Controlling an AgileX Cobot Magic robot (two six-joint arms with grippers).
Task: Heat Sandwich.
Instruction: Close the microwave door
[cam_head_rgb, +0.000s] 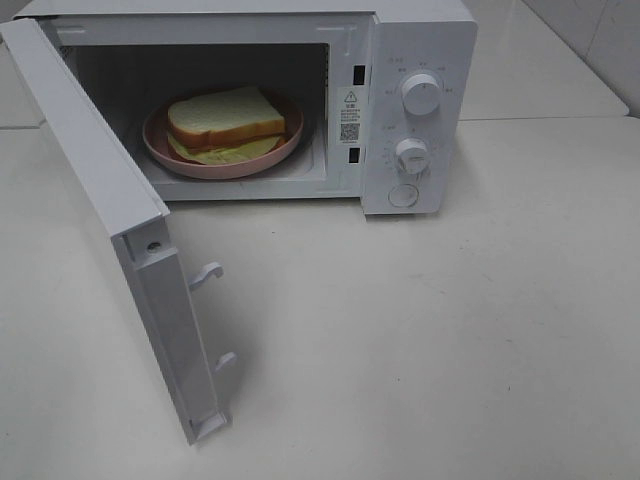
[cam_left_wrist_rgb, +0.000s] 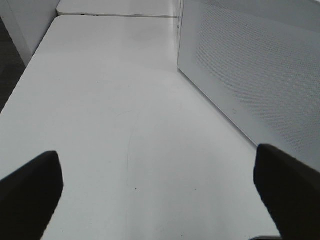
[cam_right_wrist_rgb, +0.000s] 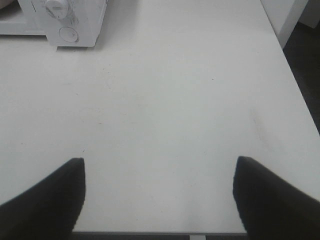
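1 small sandwich of white bread with tan crust and pale green lettuce (cam_head_rgb: 228, 122) lies on a round pink plate (cam_head_rgb: 160, 145) inside the cavity of a white box-shaped microwave oven (cam_head_rgb: 420, 40), in the upper middle of the exterior high frame. The bread covers most of the plate, and the lettuce sticks out under its near edge. The oven's white hinged door (cam_head_rgb: 95, 180) stands swung wide open, running from the upper left corner down toward the lower left of the frame, with 2 white hook-shaped latches (cam_head_rgb: 207, 272) on its free edge. On the control panel, right of the cavity, sit 2 round white knobs, an upper one (cam_head_rgb: 421, 93) and a lower one (cam_head_rgb: 411, 154), with a round white push button (cam_head_rgb: 403, 195) below them. The oven stands on a plain white tabletop (cam_head_rgb: 460, 340), which fills the lower right of the frame. In the left wrist view the left gripper (cam_left_wrist_rgb: 160, 195) hangs over the tabletop with its 2 black fingers (cam_left_wrist_rgb: 30, 197) spread wide and nothing between them; a white panel with a fine dot pattern (cam_left_wrist_rgb: 250, 75) stands beside it. In the right wrist view the right gripper (cam_right_wrist_rgb: 159, 197) has its 2 black fingers (cam_right_wrist_rgb: 45, 200) set well apart, gripping nothing, with the oven's control-panel corner farther off across the tabletop.
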